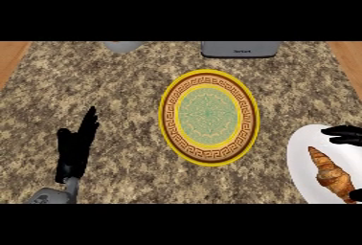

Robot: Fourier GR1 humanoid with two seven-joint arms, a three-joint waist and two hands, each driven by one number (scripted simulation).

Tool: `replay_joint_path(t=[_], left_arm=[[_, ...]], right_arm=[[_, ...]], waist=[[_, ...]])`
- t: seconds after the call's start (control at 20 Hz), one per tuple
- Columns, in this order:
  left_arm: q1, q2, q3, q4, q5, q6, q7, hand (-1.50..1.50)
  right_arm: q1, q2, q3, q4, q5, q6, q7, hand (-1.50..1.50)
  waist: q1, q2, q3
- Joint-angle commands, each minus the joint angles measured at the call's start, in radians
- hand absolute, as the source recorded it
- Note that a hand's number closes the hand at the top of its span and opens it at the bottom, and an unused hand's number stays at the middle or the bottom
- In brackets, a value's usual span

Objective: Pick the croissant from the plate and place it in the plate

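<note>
the croissant point(331, 173) lies on the white plate point(300, 158) at the right edge. the right hand point(345, 134) is mostly cut off, i cannot tell its state; a blind grasp may push the pastry off. the left hand point(76, 146) rests open.

Even, flat light w/ no glare, soft blur overall, faint shadows, no hotspots

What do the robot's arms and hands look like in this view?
The left robot hand is matte black, with slim fingers and a thumb, joined at the wrist to a rounded grey forearm near the lower edge. Of the right robot hand, only black fingertips show at the right edge, above the white plate; its forearm is out of view. No cables or sleeves are visible.
</note>
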Motion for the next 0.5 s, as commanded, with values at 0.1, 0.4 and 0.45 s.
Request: replay_joint_path(t=[0.1,0.4,0.45], left_arm=[[-0.048,-0.005,0.008,0.02,-0.004,-0.014,0.039,0.0],[0.0,0.014,0.007,-0.03,-0.012,-0.036,0.042,0.0],[0.019,-0.033,-0.022,-0.051,-0.039,0.012,0.036,0.0]], right_arm=[[-0.039,-0.128,0.042,0.091,0.217,-0.068,-0.265,-1.5],[-0.098,-0.204,0.163,0.096,0.374,-0.075,-0.173,-1.5],[-0.077,-0.156,0.216,0.011,0.407,-0.091,-0.067,-1.5]], waist=[[0.007,0.0,-0.004],[0.022,0.0,-0.005],[0.014,-0.004,-0.006]])
